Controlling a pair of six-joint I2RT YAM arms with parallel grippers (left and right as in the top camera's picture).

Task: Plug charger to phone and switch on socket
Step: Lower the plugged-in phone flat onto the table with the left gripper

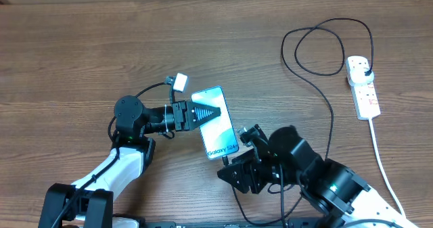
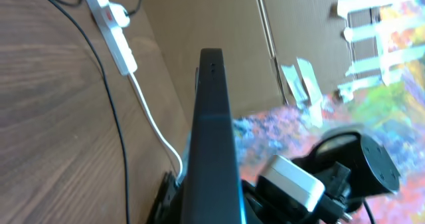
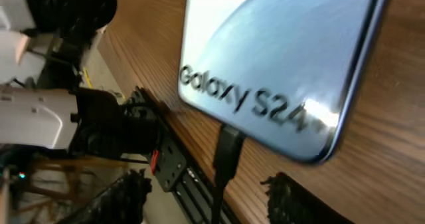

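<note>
The phone [image 1: 215, 122] is held slanted above the table with its "Galaxy S24" screen up. My left gripper [image 1: 205, 111] is shut on its upper end. In the left wrist view the phone [image 2: 212, 131] shows edge-on between the jaws. The charger cable [image 1: 331, 113] runs from its white plug in the socket [image 1: 363, 87] down under my right arm. Its connector tip [image 3: 228, 149] sits in the bottom edge of the phone [image 3: 279, 44]. My right gripper [image 3: 206, 187] stands open around the cable just below the connector, with its fingers apart from it. From above, my right gripper [image 1: 237, 153] is at the phone's lower end.
The socket's thick white cord [image 1: 379, 147] trails toward the front right edge. The charger's slack forms a loop [image 1: 318, 49] at the back right. The socket [image 2: 109, 21] and white cord [image 2: 154, 127] also appear far off in the left wrist view.
</note>
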